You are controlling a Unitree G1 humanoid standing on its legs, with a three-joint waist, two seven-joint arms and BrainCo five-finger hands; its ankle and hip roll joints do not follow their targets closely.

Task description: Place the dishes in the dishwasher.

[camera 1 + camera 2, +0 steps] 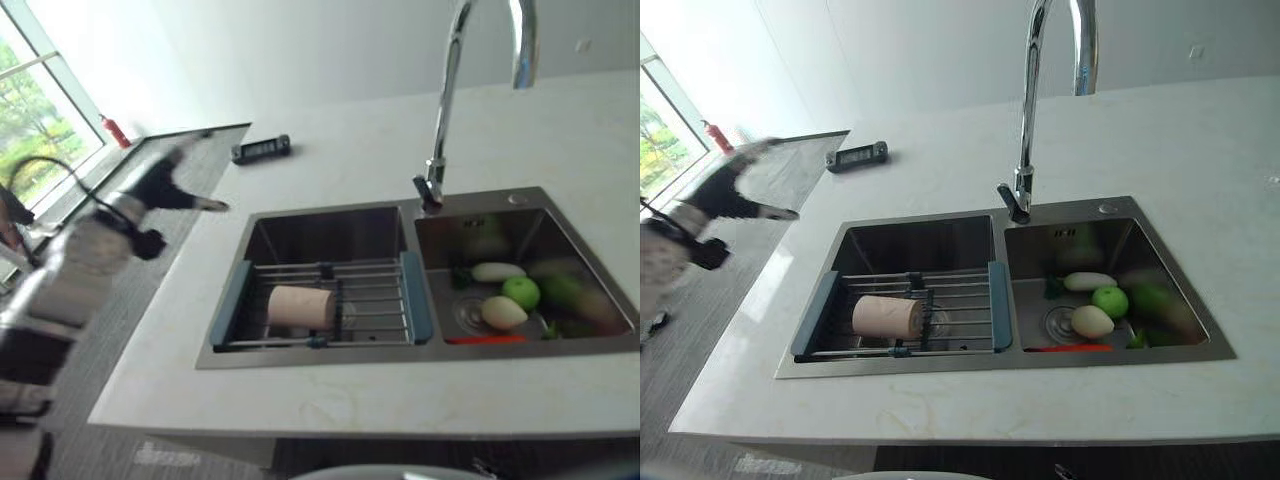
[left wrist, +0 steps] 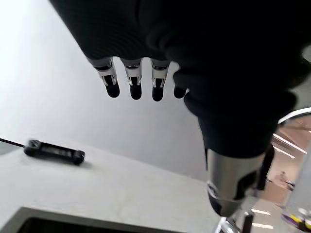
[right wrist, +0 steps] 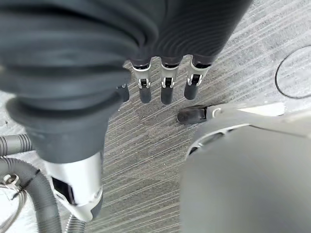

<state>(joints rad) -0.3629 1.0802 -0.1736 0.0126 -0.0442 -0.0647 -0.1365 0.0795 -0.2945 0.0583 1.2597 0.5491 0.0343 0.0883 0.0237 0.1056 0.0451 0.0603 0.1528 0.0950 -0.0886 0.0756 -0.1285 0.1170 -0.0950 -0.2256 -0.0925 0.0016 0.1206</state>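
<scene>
A beige cup (image 1: 300,306) lies on its side on the wire rack (image 1: 375,300) that spans the left basin of the steel sink (image 1: 228,355). My left hand (image 1: 168,186) is raised off the counter's left edge, well away from the sink. It is open and holds nothing, with its fingers (image 2: 133,80) straight in the left wrist view. My right hand (image 3: 165,82) hangs over grey carpet, its fingers straight and empty.
A tall chrome faucet (image 1: 445,110) stands behind the divider. The right basin holds a green apple (image 1: 521,292) and other vegetables. A black flat device (image 1: 261,149) lies at the back of the white counter (image 1: 330,400). A red extinguisher (image 1: 116,130) stands by the window.
</scene>
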